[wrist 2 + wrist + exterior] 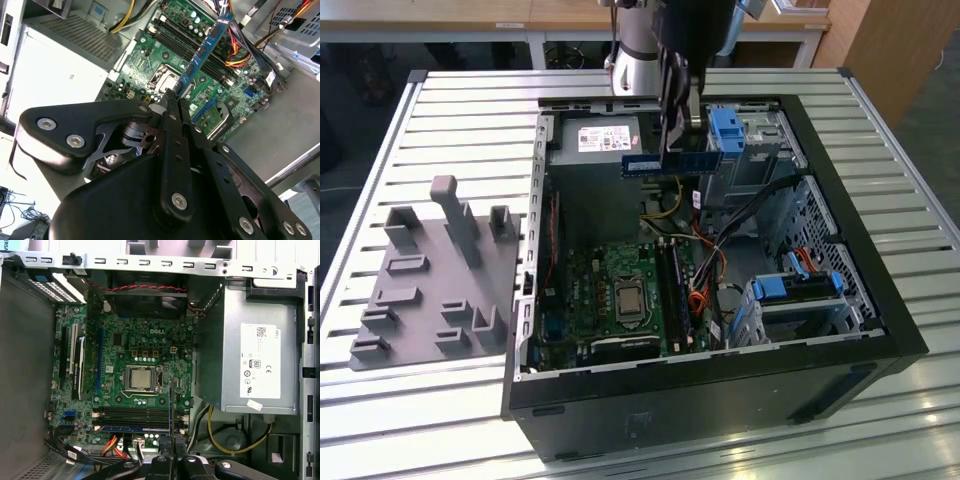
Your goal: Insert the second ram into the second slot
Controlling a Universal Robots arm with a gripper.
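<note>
Plainly, the claw (681,135) is clamped on the second ram (645,163), holding it in the air over the open computer case (885,300), well above the motherboard (620,290), with the memory slots (675,290) down below it. The stick sits level, its long axis running from the exterior view's left to its right, while the slots run from far to near. That puts the stick crosswise to them, and both wrist views bear this out: in the first wrist view the stick shows edge-on as a thin line (170,400) cutting across the slot rows. One row there carries a blue strip (132,429), which I take to be a stick already seated, with dark rows just beside it. The end latches are too small to read, the ram's label can't be made out, and the claw's fingers cover part of the stick. The case stands on a slatted surface (460,110).
</note>
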